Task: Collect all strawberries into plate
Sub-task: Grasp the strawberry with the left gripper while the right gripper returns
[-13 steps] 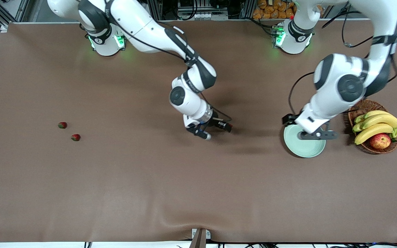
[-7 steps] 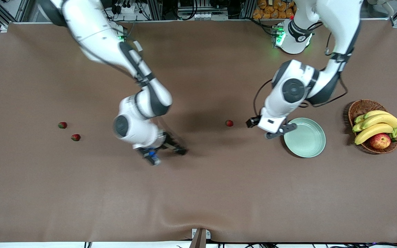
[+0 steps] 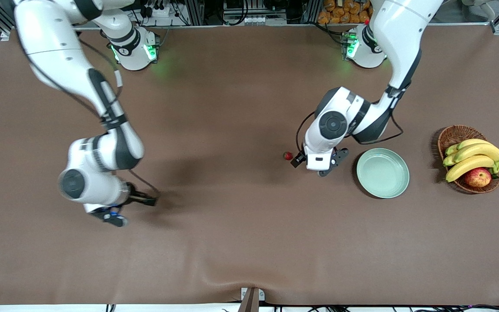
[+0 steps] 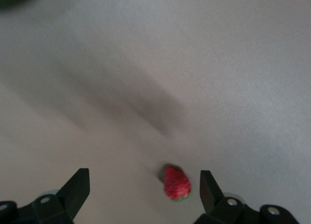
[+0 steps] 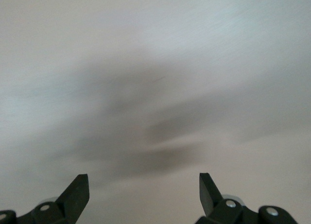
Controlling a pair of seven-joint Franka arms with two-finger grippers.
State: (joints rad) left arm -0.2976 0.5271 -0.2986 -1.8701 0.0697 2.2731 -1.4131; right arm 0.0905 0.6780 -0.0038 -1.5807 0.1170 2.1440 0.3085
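Observation:
One strawberry (image 3: 287, 155) lies on the brown table in the middle, a little toward the right arm's end from the mint-green plate (image 3: 382, 172). My left gripper (image 3: 316, 164) hovers over the table between that strawberry and the plate. In the left wrist view the left gripper (image 4: 143, 179) is open, and the strawberry (image 4: 177, 183) lies between the fingers, close to one of them. My right gripper (image 3: 131, 209) is open and empty over bare table at the right arm's end, as the right wrist view (image 5: 143, 179) shows. The other two strawberries are hidden under the right arm. The plate holds nothing.
A brown wicker basket (image 3: 453, 134) with bananas (image 3: 470, 158) and an apple (image 3: 477, 177) stands beside the plate at the left arm's end of the table.
My right gripper left a strawberry on the table's middle and swung to the right arm's end, covering the two other strawberries. My left gripper moved from over the plate to beside that strawberry.

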